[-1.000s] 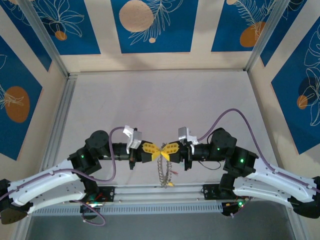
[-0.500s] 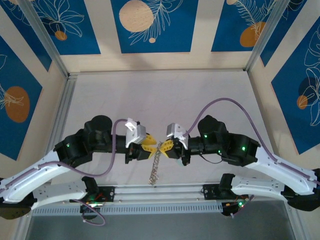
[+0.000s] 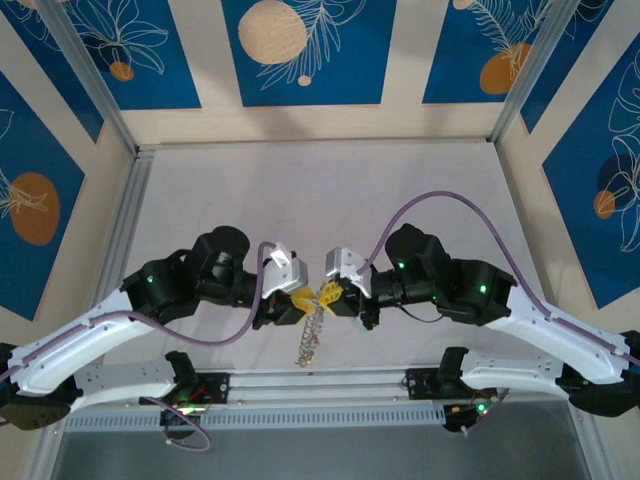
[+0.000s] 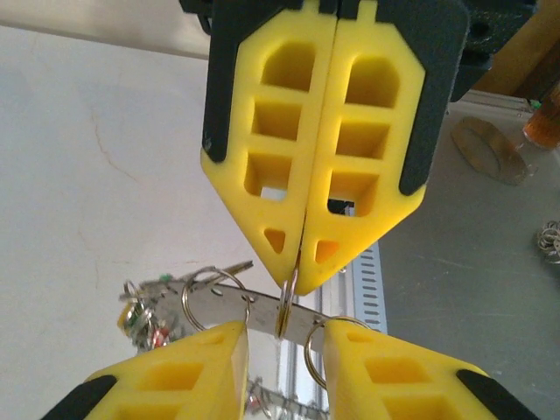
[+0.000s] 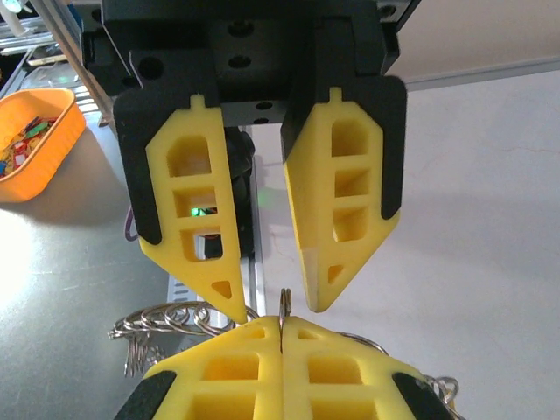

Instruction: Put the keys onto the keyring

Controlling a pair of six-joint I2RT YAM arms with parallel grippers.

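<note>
left pincer point(image 4: 284, 337): narrowly parted, clamping nothing; both fingertips on the same side of the keyring's flat band
keyring point(image 4: 262, 313): straight ahead of the left tips, passing just beyond their gap; flat grey metal, long axis crosswise to the left fingers and slightly tilted; seemingly carried above the table point(image 4: 105, 157)
split ring point(image 4: 288, 296): thin, seen edge-on, looped onto the band, its top caught between yellow tips
right pincer point(image 4: 295, 273): closed tight on that split ring, nose to nose with the left one
nearer arm: no real difference, both at the ring; right occupied with the grip, left free, so probably the one to act
keys point(image 4: 144, 311): bunched at the band's end, off to the left in the left wrist view, apart from both sets of tips
count: two pincers, one keyring, at least three split rings on the band; keys too tangled to number
orange tray point(image 5: 39, 171): well away beside the frame, small coloured pieces inside, too small to count
</note>
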